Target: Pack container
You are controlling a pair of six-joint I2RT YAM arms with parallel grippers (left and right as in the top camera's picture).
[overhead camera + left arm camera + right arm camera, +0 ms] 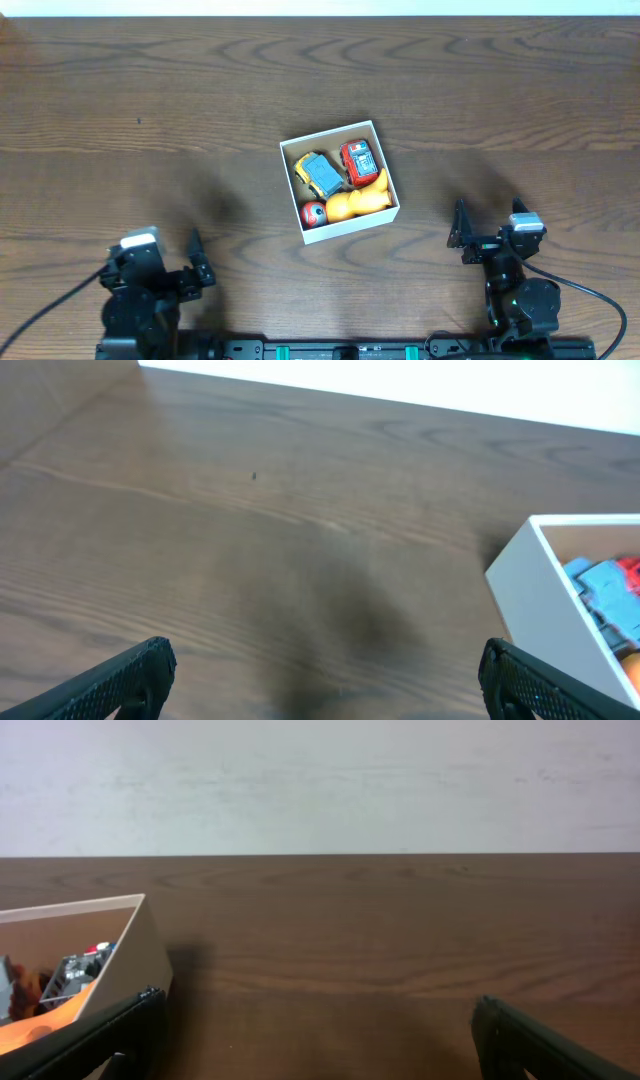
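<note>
The container (343, 231), a small white-walled square box, sits at the table's centre. Inside lie a yellow and blue toy truck (319, 174), a red toy car (359, 162), an orange duck-like toy (360, 201) and a small red ball toy (313, 213). The box also shows at the right in the left wrist view (535, 600) and at the left in the right wrist view (140, 965). My left gripper (197, 262) (323, 678) is open and empty at the front left. My right gripper (488, 228) (318, 1038) is open and empty at the front right.
The dark wooden table (150, 120) runs to a white wall at the far edge (320, 780). Both arm bases sit at the near edge, left (140, 300) and right (520, 300).
</note>
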